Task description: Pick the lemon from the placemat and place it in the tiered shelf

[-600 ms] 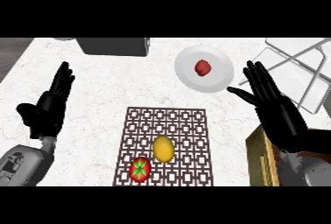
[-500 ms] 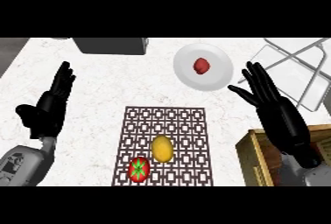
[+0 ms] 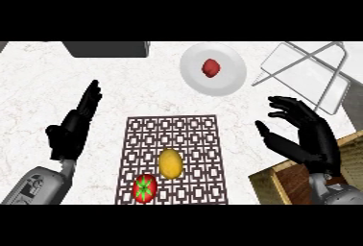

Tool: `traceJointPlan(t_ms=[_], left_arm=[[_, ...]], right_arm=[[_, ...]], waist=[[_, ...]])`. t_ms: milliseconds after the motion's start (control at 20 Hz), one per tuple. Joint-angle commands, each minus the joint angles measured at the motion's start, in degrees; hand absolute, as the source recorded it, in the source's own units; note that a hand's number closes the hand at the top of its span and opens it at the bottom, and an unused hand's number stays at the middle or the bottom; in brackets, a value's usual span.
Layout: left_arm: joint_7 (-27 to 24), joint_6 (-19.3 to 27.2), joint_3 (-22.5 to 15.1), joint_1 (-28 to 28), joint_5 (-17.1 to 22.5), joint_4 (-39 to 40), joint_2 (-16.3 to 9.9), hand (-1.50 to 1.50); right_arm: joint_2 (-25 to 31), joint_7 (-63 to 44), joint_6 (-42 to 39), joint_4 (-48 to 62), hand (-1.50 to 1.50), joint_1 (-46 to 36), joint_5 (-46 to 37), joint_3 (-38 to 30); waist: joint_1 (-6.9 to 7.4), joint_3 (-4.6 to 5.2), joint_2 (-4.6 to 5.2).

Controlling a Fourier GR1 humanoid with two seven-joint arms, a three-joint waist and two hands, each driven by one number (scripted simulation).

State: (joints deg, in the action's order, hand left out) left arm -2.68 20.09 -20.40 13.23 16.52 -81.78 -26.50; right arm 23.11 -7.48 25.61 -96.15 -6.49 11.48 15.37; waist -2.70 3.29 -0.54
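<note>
My right robot hand point(image 3: 306, 137) hangs above the desk point(image 3: 28, 91) at the view's right, open, its fingers loosely bent forward and the thumb spread, holding nothing. My left robot hand point(image 3: 71, 132) rests at the left edge, open with fingers straight up.

The lemon point(image 3: 170, 163) lies on the placemat point(image 3: 177, 132), toward its lower middle, to the left of my right robot hand and somewhat nearer to me. Its long axis runs almost straight away from me. A tomato point(image 3: 144, 188) sits just beside it at its lower left, close enough to be touching or nearly so.

Both hands stand about as far from the lemon; I judge the right one better placed, since the tomato crowds the left side and the tiered shelf point(image 3: 305, 72) stands at the far right, beyond my right robot hand. A white plate point(image 3: 195, 72) holding a small red fruit point(image 3: 211, 67) lies beyond the placemat.
</note>
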Motion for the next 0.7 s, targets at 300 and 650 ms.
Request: traceJointPlan(t_ms=[300,650], left_arm=[[-0.4,-1.0,-2.4,-1.5,-0.7,0.4,1.7,0.00],[-0.5,-1.6,-3.1,-0.4,-1.5,1.9,2.9,0.00]], right_arm=[[-10.6,10.3,24.2,0.6,-1.50,7.8,-9.8,3.2],[2.2,1.4,16.6,-6.2,-1.50,7.8,-12.2,15.5]], waist=[[1.41,-3.43,0.45],[2.85,-3.03,0.64]])
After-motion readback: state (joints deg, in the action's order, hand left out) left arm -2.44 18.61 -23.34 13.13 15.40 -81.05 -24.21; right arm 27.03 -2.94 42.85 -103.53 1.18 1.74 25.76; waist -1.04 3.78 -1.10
